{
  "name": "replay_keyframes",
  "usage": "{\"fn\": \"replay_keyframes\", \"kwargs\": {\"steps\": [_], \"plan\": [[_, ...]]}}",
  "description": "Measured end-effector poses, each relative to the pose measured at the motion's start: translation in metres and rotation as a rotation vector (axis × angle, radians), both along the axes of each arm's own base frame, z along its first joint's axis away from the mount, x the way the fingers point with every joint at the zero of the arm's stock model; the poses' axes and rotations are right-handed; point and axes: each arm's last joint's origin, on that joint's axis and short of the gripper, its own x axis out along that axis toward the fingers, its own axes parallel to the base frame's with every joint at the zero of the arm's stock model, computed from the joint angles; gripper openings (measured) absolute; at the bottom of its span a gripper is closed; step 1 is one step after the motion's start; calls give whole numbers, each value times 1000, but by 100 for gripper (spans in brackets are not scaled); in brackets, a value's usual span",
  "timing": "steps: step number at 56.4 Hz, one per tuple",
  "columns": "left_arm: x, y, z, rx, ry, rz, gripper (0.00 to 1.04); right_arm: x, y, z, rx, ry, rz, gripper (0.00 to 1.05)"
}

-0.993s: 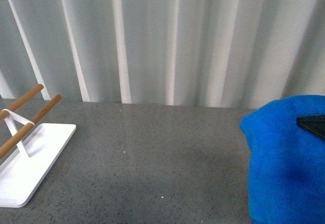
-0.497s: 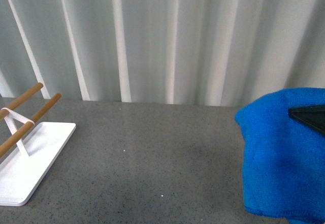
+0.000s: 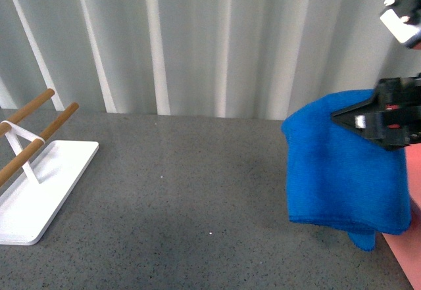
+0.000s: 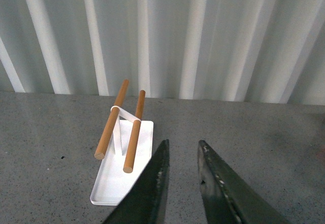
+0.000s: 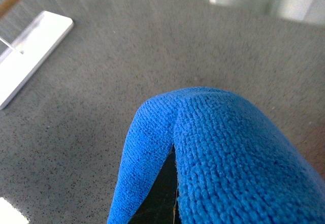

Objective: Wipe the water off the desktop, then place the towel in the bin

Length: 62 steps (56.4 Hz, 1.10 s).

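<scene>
The bright blue towel [image 3: 342, 165] hangs in the air at the right of the front view, clear of the dark grey speckled desktop [image 3: 184, 198]. My right gripper [image 3: 348, 116] is shut on the towel's upper edge. In the right wrist view the towel [image 5: 223, 153] drapes over the fingers and hides them. A salmon-pink strip of the bin [image 3: 409, 244] shows at the right edge, below and behind the towel's lower end. My left gripper [image 4: 180, 150] is open and empty above the desktop [image 4: 254, 142], out of the front view.
A white tray [image 3: 39, 191] with two wooden rods [image 3: 39, 148] stands at the left of the desktop; it also shows in the left wrist view [image 4: 122, 168]. A white corrugated wall [image 3: 197, 47] runs along the back.
My right gripper has moved left with the towel, so the gripper body now shows. The towel's lower end and the pink bin edge have come into view.
</scene>
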Motion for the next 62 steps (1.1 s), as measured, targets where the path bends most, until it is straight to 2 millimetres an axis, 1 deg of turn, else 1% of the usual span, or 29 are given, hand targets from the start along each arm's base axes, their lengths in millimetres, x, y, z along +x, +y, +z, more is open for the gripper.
{"fn": "replay_keyframes", "kwargs": {"steps": [3, 6, 7, 12, 15, 19, 22, 24, 28, 33, 42, 48, 55, 62], "plan": [[0, 0, 0, 0, 0, 0, 38, 8, 10, -12, -7, 69, 2, 3], [0, 0, 0, 0, 0, 0, 49, 14, 23, -30, -6, 154, 7, 3], [0, 0, 0, 0, 0, 0, 51, 15, 27, -36, -7, 179, 13, 3], [0, 0, 0, 0, 0, 0, 67, 13, 42, -60, -7, 275, 37, 3], [0, 0, 0, 0, 0, 0, 74, 10, 49, -74, -14, 326, 46, 3], [0, 0, 0, 0, 0, 0, 84, 4, 52, -90, -33, 369, 52, 3], [0, 0, 0, 0, 0, 0, 95, 1, 51, -101, -47, 387, 43, 3], [0, 0, 0, 0, 0, 0, 99, -1, 47, -108, -52, 398, 30, 3], [0, 0, 0, 0, 0, 0, 98, -2, 40, -117, -51, 409, 5, 3], [0, 0, 0, 0, 0, 0, 98, -2, 29, -128, -54, 428, -31, 3], [0, 0, 0, 0, 0, 0, 98, 2, 19, -134, -45, 431, -54, 3], [0, 0, 0, 0, 0, 0, 98, 15, 15, -135, -64, 410, -65, 3], [0, 0, 0, 0, 0, 0, 98, 41, 5, -135, -146, 350, -112, 3], [0, 0, 0, 0, 0, 0, 98, 61, 3, -136, -158, 311, -117, 3]]}}
